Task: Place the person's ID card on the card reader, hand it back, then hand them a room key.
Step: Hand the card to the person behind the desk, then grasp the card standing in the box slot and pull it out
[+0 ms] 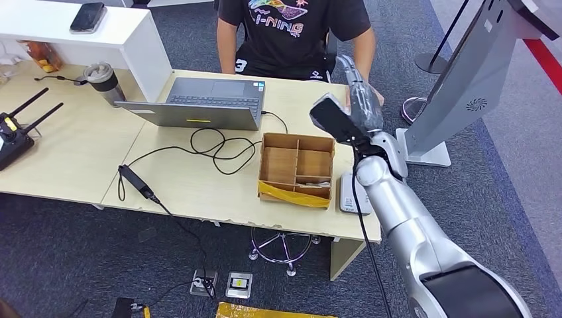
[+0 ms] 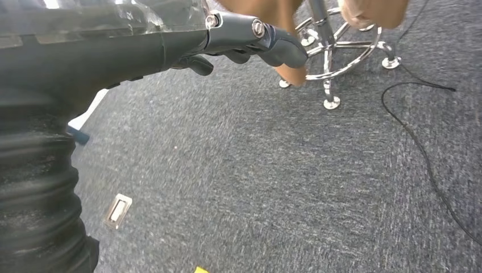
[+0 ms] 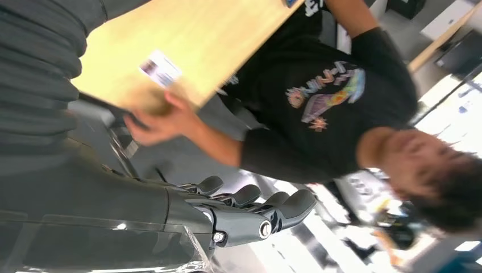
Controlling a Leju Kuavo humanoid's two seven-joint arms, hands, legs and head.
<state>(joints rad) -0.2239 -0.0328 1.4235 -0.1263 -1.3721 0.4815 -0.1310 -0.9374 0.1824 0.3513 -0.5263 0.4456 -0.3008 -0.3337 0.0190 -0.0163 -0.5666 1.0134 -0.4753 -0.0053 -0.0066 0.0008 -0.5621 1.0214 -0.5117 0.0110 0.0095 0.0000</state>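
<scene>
The long pale wooden desk [image 1: 199,185] carries most of the scene, and behind its far edge sits a person in a black printed T-shirt [image 1: 291,33]. The robot's silver right arm [image 1: 411,225] rises from the lower right and reaches across the desk's right end toward that person, ending in the dark grey right hand [image 1: 361,99], which hangs above the far right corner with its fingers [image 3: 250,196] stretched out side by side and nothing in them, so it is empty and open. The left hand [image 2: 250,40] hangs low over the grey carpet; whether its fingers are open or closed is more than I can tell from the little of them showing. An open grey laptop [image 1: 205,103] stands mid-desk, and nearer the robot a brown cardboard divider box [image 1: 296,169] sits just beside the flat white card reader [image 1: 351,195] at the near right edge. The smallest piece matters most: in the right wrist view the small white ID card with a photo [image 3: 160,68] lies flat on the desk, touching or just beside the person's hand [image 3: 165,116]. It lies short of the right fingertips, below and to the left of the hand, its long axis roughly along the desk edge. The right hand is clearly the nearer one, so the pickup is its job.
</scene>
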